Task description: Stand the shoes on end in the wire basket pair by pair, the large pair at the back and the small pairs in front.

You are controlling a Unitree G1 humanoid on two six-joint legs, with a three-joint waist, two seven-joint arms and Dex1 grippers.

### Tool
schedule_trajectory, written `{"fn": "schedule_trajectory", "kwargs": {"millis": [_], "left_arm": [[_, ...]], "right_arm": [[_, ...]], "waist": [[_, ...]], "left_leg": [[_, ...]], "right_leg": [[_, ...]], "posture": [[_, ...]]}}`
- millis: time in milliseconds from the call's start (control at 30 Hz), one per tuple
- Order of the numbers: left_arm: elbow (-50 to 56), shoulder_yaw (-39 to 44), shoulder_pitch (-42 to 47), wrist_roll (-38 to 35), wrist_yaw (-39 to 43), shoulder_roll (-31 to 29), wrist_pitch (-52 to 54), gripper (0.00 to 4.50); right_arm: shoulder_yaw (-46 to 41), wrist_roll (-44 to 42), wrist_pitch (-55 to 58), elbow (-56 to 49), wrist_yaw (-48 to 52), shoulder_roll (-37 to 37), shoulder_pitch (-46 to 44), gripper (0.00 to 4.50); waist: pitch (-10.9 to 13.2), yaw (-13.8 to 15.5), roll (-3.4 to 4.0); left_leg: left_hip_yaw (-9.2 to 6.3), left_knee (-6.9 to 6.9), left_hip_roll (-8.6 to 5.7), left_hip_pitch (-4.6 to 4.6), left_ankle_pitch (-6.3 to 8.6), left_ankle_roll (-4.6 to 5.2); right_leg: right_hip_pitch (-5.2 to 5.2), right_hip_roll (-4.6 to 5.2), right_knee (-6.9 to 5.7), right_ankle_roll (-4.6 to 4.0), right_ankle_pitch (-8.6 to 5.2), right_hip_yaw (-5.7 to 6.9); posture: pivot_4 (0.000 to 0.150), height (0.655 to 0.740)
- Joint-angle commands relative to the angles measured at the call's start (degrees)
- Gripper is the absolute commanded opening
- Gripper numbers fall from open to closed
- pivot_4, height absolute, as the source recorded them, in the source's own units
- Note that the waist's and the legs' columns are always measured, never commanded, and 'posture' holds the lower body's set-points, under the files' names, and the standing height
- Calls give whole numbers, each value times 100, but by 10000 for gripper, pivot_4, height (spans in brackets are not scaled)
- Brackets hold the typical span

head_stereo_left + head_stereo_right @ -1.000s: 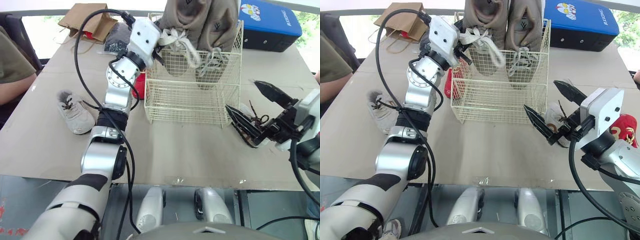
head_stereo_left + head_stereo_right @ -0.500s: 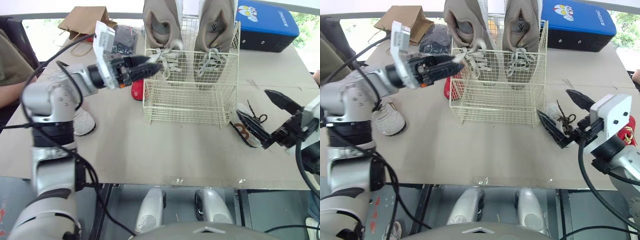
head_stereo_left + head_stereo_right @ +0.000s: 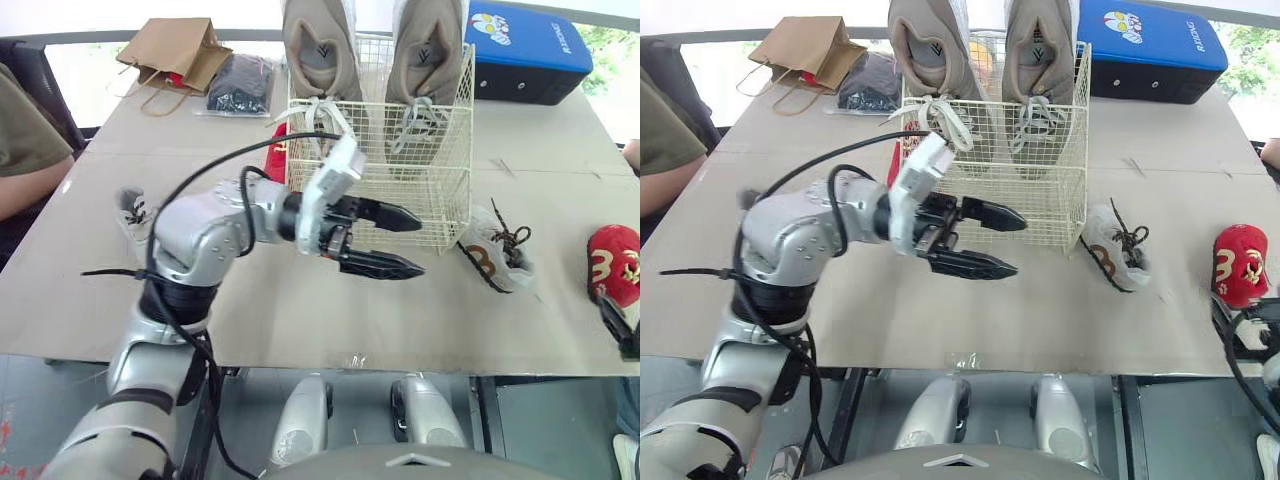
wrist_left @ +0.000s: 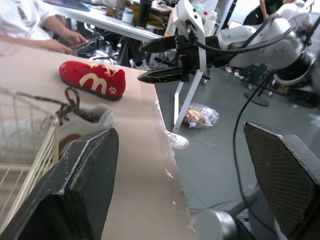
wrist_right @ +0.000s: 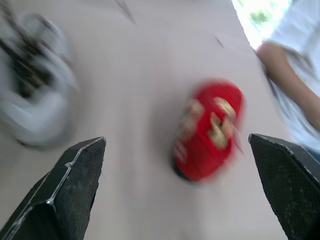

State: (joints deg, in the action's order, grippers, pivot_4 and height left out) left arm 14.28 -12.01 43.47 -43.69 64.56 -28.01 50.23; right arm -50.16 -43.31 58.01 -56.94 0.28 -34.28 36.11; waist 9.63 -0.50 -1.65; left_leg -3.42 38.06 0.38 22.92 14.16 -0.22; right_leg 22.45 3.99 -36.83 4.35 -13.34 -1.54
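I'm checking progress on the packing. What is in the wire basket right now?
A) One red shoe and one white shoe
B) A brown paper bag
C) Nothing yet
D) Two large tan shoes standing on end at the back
D: the large tan shoes stand on end at the back of the wire basket, while a red shoe and a white shoe lie out on the table.

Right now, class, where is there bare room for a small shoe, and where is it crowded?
Free: basket front, before the large shoes; table between white shoe and red shoe. Crowded: basket back; left gripper hovers before it.
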Motion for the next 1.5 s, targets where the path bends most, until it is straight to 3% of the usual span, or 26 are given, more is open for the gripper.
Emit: {"fn": "schedule_trajectory", "kwargs": {"millis": [33,167,300,533,567,733,833,867,1033,1133,1200,1300,1400,1500], "left_arm": [[-58,-84,145,170,-169,309,-285,42853],[82,-132,88,321,-478,639,-396,42853],[300,-129,58,522,-796,709,-524,42853],[818,121,6,-41,-1107,961,-255,42853],[852,132,-9,-104,-1127,968,-212,45000],[814,267,-24,-367,-1238,964,-58,45000],[650,575,24,-810,-1380,886,356,45000],[466,752,140,-1146,-1393,775,747,45000],[-879,1108,1216,-2287,-692,-101,2547,45000],[-1272,645,1689,-1872,-64,-304,2436,45000],[-1610,192,2103,-1507,262,-159,2265,45000],[-1980,-381,2522,-1023,888,28,1923,45000],[-2252,-1097,2857,-343,1414,203,1427,45000],[-2605,-1490,3040,270,1440,353,1122,45000]], "right_arm": [[-233,-417,461,139,-405,164,-502,44946],[-57,-536,821,830,-660,183,-1442,44946],[270,96,1105,1929,-1099,106,-2293,44946],[803,722,937,3316,-943,103,-3122,44946],[815,716,844,3403,-842,135,-3200,39685],[958,798,540,3326,-233,-29,-2991,17245],[937,904,340,2818,482,-497,-2279,2902],[787,931,145,2498,970,-784,-1878,511],[-1314,1457,-1495,1228,5024,-2115,679,511],[-2866,1696,-2129,1152,7290,-2510,1588,511],[-3465,1330,-1974,1105,8269,-3286,1249,511],[-2899,900,-2153,1088,8307,-4432,170,511],[-1471,379,-3286,1450,6828,-5865,-900,511],[-524,37,-4134,1776,6189,-6585,-1631,511]], "waist": [[0,-11,-1],[0,-23,2],[0,-1,7],[0,-16,25],[0,-19,25],[-1,-14,25],[-1,2,34],[-1,10,47],[9,-40,79],[9,-75,55],[17,-67,36],[30,-65,24],[41,-33,40],[58,43,79]], "left_leg": [[-1,0,0,0,0,0],[5,-1,0,0,1,2],[4,-5,-1,3,3,5],[7,-24,-4,3,3,6],[7,-24,-4,3,3,6],[8,-23,-5,-3,3,6],[5,-23,-6,-1,3,6],[3,-25,-6,-1,3,6],[2,-51,-8,-3,4,8],[7,-53,-4,-4,4,7],[6,-55,-2,-12,4,6],[0,-37,0,-26,4,6],[-10,-40,0,-17,5,5],[0,-69,-12,6,3,5]], "right_leg": [[0,0,0,0,0,0],[0,0,3,0,0,-6],[2,0,6,1,0,-5],[9,1,11,26,12,-7],[8,1,11,27,13,-8],[2,1,13,28,13,-8],[3,1,12,30,11,-7],[3,1,12,34,8,-5],[12,-2,18,68,-15,-5],[7,-7,33,80,-20,-7],[-4,-7,42,81,-20,-5],[-36,-12,61,78,-18,-6],[-40,-8,73,48,-28,3],[-13,13,87,12,-9,-3]], "posture": [[1500,7400],[1500,7400],[1500,7400],[1500,7400],[1500,7400],[1500,7400],[1500,7400],[1500,7400],[1500,7400],[1500,7400],[1500,7400],[1500,7400],[1500,7400],[1500,7400]]}}
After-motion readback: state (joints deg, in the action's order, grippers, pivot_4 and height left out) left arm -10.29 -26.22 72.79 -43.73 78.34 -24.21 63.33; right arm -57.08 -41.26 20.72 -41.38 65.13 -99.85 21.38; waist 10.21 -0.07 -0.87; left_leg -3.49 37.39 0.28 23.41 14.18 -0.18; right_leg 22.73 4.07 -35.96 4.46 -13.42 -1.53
